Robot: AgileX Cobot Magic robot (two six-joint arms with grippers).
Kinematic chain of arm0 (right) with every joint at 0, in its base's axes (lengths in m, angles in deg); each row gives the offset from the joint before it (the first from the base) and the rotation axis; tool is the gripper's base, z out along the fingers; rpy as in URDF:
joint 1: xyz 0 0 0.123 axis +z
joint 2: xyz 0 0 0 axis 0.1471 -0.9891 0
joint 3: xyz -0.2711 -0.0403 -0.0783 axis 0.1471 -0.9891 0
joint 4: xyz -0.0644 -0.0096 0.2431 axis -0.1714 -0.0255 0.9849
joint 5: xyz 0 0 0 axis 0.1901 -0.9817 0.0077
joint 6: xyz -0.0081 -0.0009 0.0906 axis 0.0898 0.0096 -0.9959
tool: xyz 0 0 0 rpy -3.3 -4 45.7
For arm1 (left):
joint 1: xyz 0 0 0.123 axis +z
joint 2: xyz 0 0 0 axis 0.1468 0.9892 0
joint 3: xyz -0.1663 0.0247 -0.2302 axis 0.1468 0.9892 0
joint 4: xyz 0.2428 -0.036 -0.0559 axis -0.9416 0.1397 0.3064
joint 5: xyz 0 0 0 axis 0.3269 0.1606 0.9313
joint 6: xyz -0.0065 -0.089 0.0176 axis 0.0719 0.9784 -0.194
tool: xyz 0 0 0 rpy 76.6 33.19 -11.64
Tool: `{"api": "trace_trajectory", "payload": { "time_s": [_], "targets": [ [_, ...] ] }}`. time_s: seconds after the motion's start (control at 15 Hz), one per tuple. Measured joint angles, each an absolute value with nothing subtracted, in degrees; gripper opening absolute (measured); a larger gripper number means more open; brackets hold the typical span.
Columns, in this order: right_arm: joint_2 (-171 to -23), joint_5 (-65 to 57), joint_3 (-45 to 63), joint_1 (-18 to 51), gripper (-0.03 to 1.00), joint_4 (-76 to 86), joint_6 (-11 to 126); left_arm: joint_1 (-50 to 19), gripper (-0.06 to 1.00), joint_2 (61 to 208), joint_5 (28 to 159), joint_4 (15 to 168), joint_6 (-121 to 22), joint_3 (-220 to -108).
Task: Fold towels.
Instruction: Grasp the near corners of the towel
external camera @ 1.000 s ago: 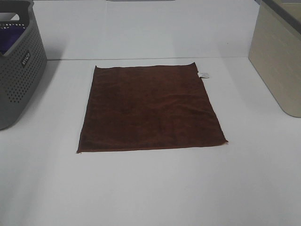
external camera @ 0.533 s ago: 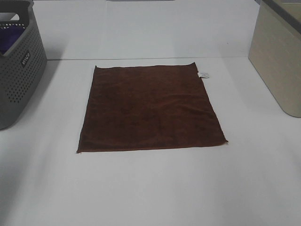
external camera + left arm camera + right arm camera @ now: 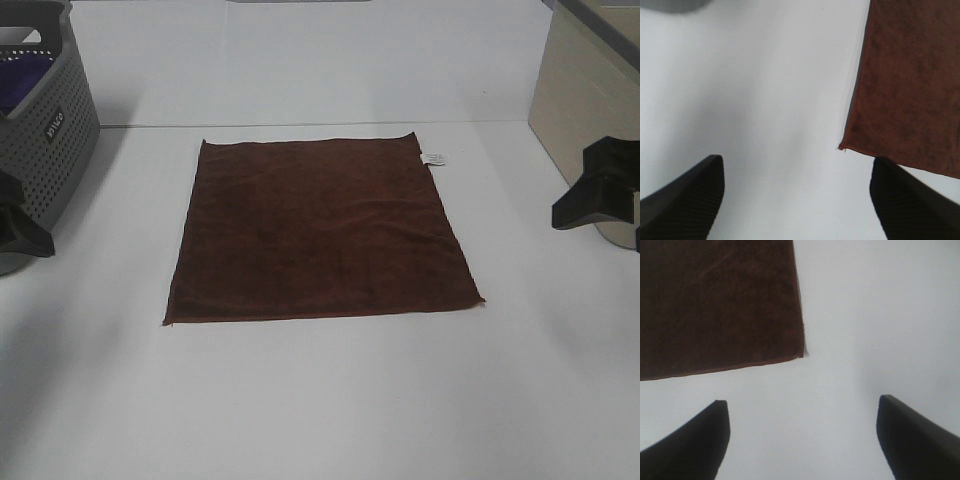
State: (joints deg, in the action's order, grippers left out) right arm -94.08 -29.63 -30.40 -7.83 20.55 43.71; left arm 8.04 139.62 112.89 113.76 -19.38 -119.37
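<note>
white table [image 3: 320, 410]: towel [image 3: 320, 235] flat, edges square-on, tag [image 3: 434, 158] far-right

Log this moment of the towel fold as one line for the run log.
stage: fold not started | towel: flat, unfolded | left gripper: open, empty, off towel | right gripper: open, empty, off towel

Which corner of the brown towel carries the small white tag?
The far right corner of the towel, where the white tag sticks out; the other three corners are bare.
</note>
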Motion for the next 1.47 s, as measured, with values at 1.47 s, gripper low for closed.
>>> {"api": "trace_trajectory", "payload": {
  "time_s": [1.47],
  "targets": [
    [-134.5, -44.5, -8.4, -18.5, 0.76, 40.5, 73.3, 8.0, 0.76, 174.2, 127.0, 157.0, -65.3, -135.3]
  ]
}}
